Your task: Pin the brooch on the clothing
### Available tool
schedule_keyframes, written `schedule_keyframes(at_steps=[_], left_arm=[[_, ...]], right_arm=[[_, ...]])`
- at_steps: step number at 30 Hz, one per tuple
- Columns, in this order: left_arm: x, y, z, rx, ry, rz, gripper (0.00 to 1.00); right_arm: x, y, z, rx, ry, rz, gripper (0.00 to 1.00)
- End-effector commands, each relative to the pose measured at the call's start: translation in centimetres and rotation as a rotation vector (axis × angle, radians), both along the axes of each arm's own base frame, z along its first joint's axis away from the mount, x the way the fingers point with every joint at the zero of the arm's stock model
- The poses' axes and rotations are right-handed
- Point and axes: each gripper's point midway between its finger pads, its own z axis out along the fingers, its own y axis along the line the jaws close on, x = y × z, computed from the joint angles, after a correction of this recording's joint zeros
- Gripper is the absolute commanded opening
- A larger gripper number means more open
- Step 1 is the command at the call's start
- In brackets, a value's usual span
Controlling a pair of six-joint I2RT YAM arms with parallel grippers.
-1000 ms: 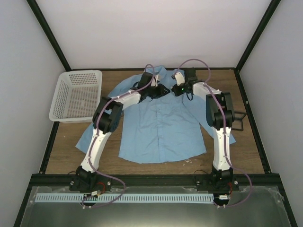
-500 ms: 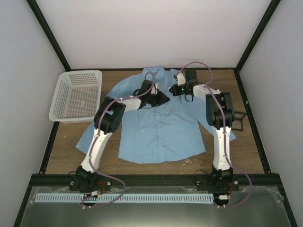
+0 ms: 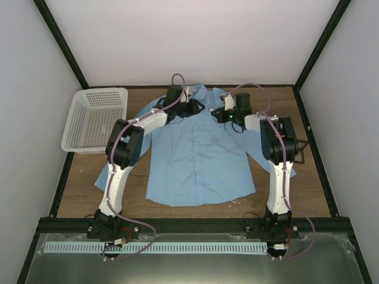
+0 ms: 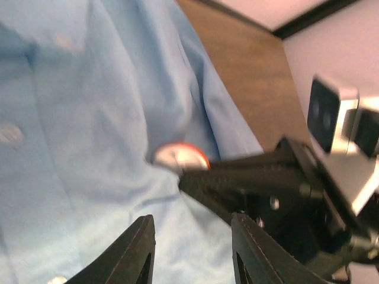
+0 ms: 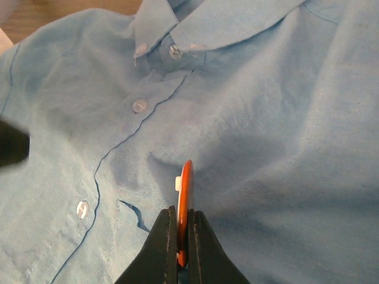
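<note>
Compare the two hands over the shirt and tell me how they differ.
The right hand is shut on the brooch, gripping it edge-on; the left hand stands open and holds nothing. The right hand brings the brooch against the shirt; the left hand hangs beside it, off the fabric. Both are just below the collar.

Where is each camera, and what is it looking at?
Top: high behind the arms, looking down on them, shirt and basket.
Left wrist: on the left arm, looking past its open fingers at the right gripper pinching the brooch.
Right wrist: on the right arm, looking down its fingers at the collar.
Both wrists see brooch and shirt.
</note>
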Motion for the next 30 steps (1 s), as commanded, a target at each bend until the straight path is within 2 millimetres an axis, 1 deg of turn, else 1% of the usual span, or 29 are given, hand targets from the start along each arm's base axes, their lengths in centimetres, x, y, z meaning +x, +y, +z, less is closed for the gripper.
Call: schedule_keyframes(at_steps=[1, 2, 3, 6, 9, 12, 14, 16, 21, 24, 27, 30], left_arm=[[3.2, 2.0, -1.5, 0.064, 0.016, 0.123, 0.37], [3.9, 1.8, -1.3, 0.055, 0.014, 0.135, 0.36], [4.3, 1.6, -1.8, 0.054, 0.021, 0.140, 0.36], [5.2, 1.2, -3.9, 0.069, 0.083, 0.156, 0.33], [4.9, 0.1, -5.3, 0.069, 0.118, 0.125, 0.32], [4.2, 0.0, -7.0, 0.052, 0.171, 0.119, 0.32], [3.8, -0.1, -7.2, 0.030, 0.183, 0.112, 0.31], [3.3, -0.5, -7.1, -0.004, 0.198, 0.094, 0.29], [2.1, -2.3, -6.7, -0.046, 0.200, 0.016, 0.27], [1.1, -2.8, -6.9, -0.027, 0.192, -0.010, 0.27], [-0.2, -3.4, -7.3, 0.021, 0.166, -0.044, 0.23], [-0.8, -2.8, -7.8, 0.092, 0.139, -0.045, 0.20]], right_arm=[[0.9, 0.3, 4.6, 0.068, -0.136, 0.013, 0.01], [0.9, 0.3, 4.7, 0.080, -0.141, 0.020, 0.01], [0.9, 0.4, 4.9, 0.095, -0.147, 0.023, 0.01], [0.7, 0.5, 5.4, 0.134, -0.174, 0.027, 0.01], [0.4, 0.4, 5.6, 0.163, -0.188, 0.017, 0.01], [0.1, 0.5, 5.9, 0.202, -0.203, 0.019, 0.01], [-0.1, 0.5, 6.0, 0.224, -0.212, 0.019, 0.01], [-0.2, 0.6, 6.2, 0.251, -0.218, 0.023, 0.01], [0.0, 1.3, 6.7, 0.287, -0.228, 0.064, 0.00], [0.4, 1.3, 6.7, 0.291, -0.233, 0.064, 0.01], [0.8, 1.7, 6.9, 0.305, -0.235, 0.084, 0.01], [1.0, 1.7, 7.0, 0.314, -0.238, 0.089, 0.01]])
